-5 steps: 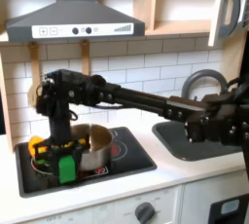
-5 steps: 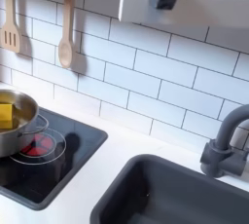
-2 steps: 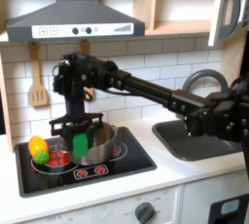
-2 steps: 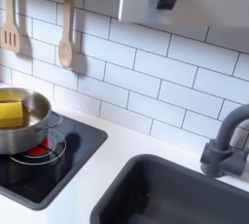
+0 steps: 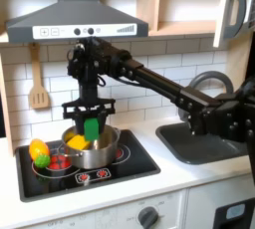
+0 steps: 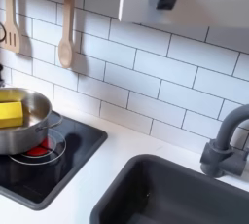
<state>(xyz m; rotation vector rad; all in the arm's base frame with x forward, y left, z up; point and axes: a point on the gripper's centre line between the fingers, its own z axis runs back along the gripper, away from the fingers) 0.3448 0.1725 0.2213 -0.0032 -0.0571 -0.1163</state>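
In the first exterior view my gripper [image 5: 91, 121] hangs just above the silver pot [image 5: 92, 153] on the black stove [image 5: 125, 161]. It is shut on a green block [image 5: 92, 131], which points down over the pot's mouth. A yellow item [image 5: 75, 141] lies inside the pot. In the second exterior view the pot [image 6: 24, 130] stands at the left edge with the yellow item [image 6: 10, 111] in it.
An orange and green vegetable [image 5: 38, 151] lies on the stove left of the pot. Wooden utensils [image 6: 65, 23] hang on the tiled wall. The dark sink [image 5: 199, 141] and faucet [image 6: 229, 140] are to the right. A range hood [image 5: 75, 19] hangs overhead.
The gripper has risen from the stove's front left with the green block and swung right to above the pot. The pot shifted slightly.
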